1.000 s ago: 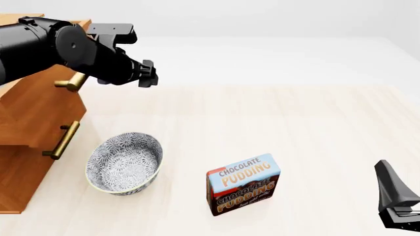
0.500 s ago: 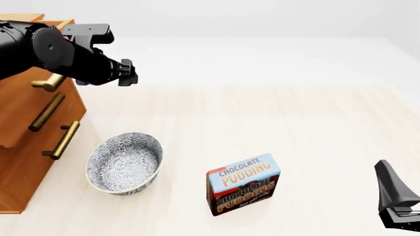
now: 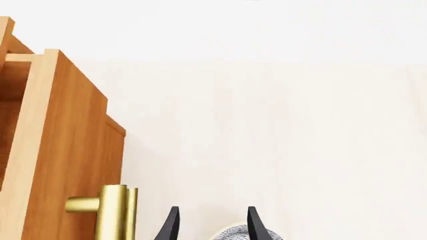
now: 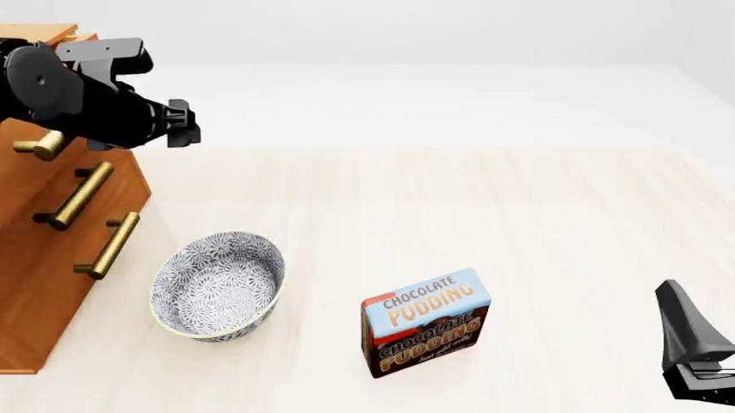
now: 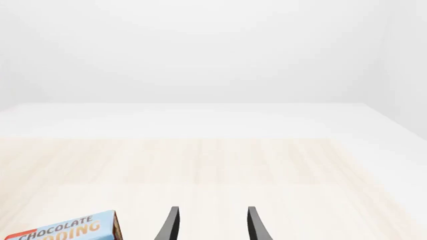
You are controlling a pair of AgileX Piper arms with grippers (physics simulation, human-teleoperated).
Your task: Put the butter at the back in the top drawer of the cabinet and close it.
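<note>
Butter is nowhere in sight — perhaps already inside the cabinet (image 4: 46, 258) — and the left hand (image 3: 210, 226), fingers apart and empty, hangs just beside the top drawer (image 3: 63, 150) handle (image 3: 113, 212), probably to close it.

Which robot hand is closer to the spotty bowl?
Left. The left gripper hangs above and behind the bowl, by the cabinet; the right gripper sits far across the table.
</note>
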